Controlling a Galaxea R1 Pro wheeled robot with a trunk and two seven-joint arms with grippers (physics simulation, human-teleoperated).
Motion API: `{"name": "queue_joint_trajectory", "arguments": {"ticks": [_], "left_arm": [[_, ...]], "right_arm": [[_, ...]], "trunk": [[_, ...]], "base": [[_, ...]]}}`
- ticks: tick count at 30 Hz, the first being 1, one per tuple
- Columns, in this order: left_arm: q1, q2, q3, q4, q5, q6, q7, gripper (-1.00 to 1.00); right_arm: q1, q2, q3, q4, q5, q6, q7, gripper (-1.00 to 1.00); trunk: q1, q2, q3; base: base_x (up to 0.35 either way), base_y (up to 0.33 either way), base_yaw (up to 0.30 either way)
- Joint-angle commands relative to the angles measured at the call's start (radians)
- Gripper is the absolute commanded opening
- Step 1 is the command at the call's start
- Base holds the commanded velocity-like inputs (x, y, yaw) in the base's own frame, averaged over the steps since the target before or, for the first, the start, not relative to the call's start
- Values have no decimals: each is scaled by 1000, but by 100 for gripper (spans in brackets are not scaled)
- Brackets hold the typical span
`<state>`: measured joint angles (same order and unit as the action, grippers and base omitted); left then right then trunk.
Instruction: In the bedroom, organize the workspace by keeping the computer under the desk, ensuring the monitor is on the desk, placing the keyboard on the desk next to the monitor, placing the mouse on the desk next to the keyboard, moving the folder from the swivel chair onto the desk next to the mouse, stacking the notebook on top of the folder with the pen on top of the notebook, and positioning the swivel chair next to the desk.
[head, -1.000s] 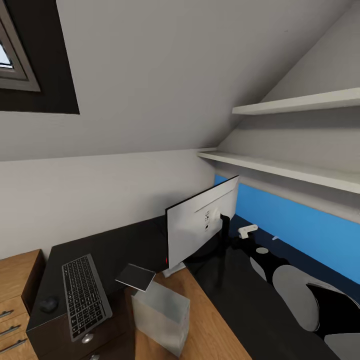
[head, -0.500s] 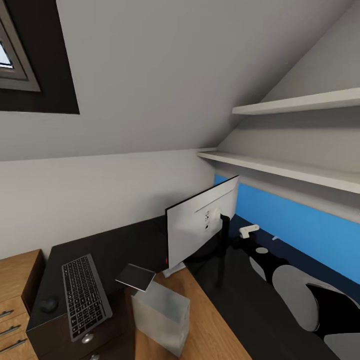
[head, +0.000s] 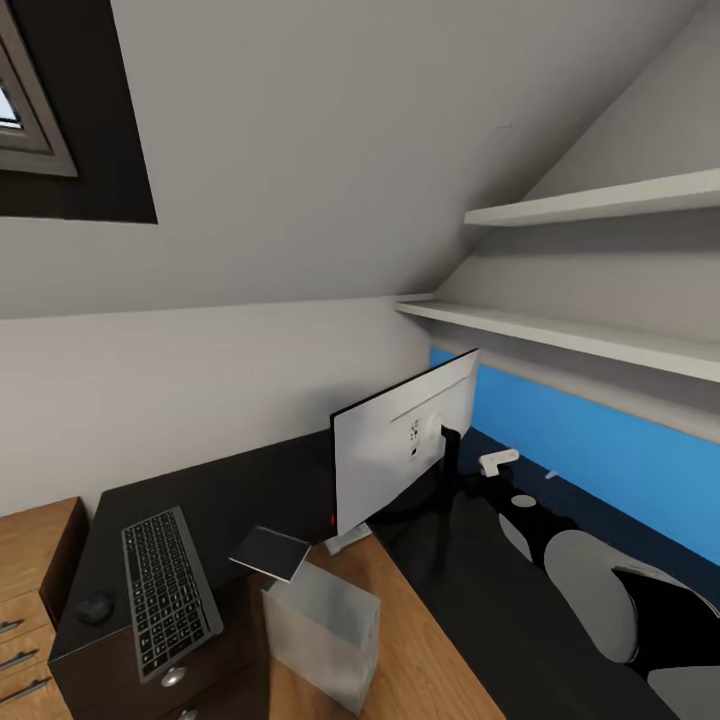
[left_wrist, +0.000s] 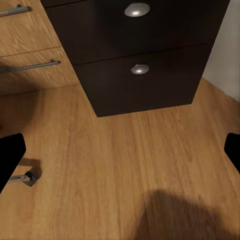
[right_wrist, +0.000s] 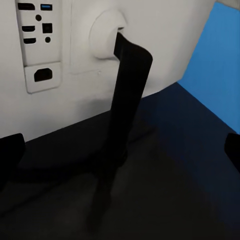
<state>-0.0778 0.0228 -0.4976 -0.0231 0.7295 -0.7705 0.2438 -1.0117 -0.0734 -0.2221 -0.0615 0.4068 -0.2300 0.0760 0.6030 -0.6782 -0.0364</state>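
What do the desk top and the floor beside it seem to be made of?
The desk looks like glossy black laminate or lacquered board: it carries faint reflections. The floor looks like warm matte wood planks or wood-look laminate, with visible grain lines.

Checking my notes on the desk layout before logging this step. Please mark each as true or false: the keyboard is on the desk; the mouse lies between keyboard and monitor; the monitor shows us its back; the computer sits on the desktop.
1. The keyboard lies on the desk: true.
2. The mouse lies between keyboard and monitor: false, it is on the keyboard's far side.
3. The monitor shows its white back: true.
4. The computer sits on the desktop: false, it stands on the floor.
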Motion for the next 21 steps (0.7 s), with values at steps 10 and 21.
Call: {"name": "queue_joint_trajectory", "arguments": {"ticks": [10,21], "left_arm": [[-1,5,-8,-95,91,81,9,100],[-2,42,-9,-474,148,631,17,100]], "right_arm": [[-1,0,-10,0,-33,-6,4,100],[-1,10,-12,3,-67,-61,2,100]], "trunk": [[39,-72,-33],[81,-149,-68]], "base": [[0,0,0],[0,0,0]]}}
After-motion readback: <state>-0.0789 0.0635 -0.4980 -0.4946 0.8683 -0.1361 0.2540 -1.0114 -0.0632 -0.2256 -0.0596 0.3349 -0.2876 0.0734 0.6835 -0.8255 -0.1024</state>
